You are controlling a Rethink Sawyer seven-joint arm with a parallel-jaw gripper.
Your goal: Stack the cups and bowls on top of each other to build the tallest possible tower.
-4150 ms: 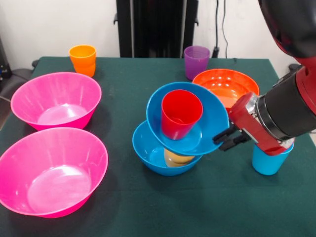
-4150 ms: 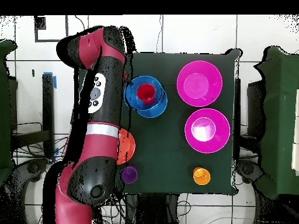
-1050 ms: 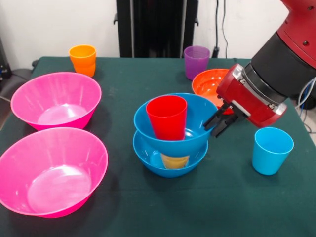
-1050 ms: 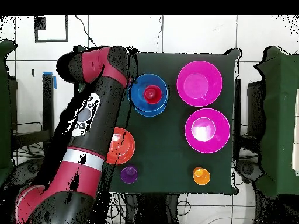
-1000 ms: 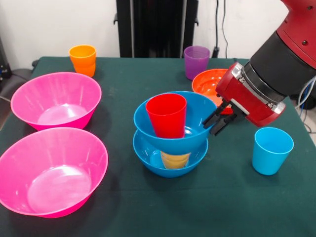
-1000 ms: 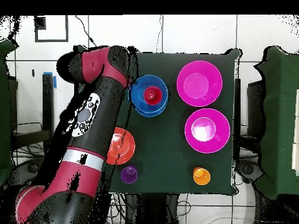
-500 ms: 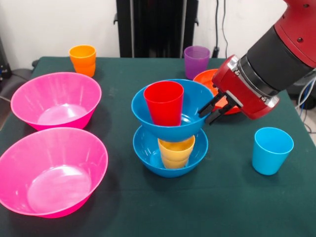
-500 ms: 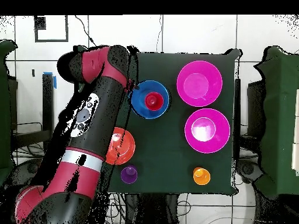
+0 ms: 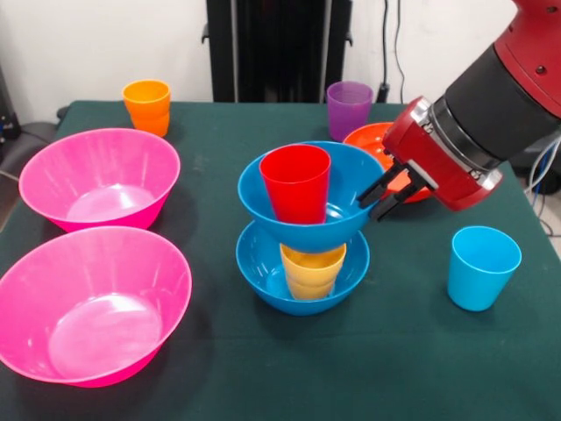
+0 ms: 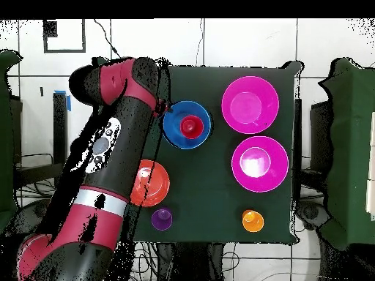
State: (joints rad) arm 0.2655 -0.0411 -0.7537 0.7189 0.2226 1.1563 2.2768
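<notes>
Tower (image 9: 305, 230) at table centre: lower blue bowl (image 9: 263, 274), yellow cup (image 9: 313, 270), upper blue bowl (image 9: 342, 180), red cup (image 9: 296, 184) inside, gripper (image 9: 386, 193) at the bowl's 3 o'clock rim, jaws clenched on it, light blue cup (image 9: 482, 267) at 4 o'clock

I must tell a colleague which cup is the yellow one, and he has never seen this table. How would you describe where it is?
Start at the green table and find the two-bowl blue stack near its middle. The lower blue plastic bowl stands on the cloth, and the small yellow plastic cup stands upright inside it, under the upper blue bowl. It is the only cup between two bowls; the red cup stands in the upper one.
</notes>
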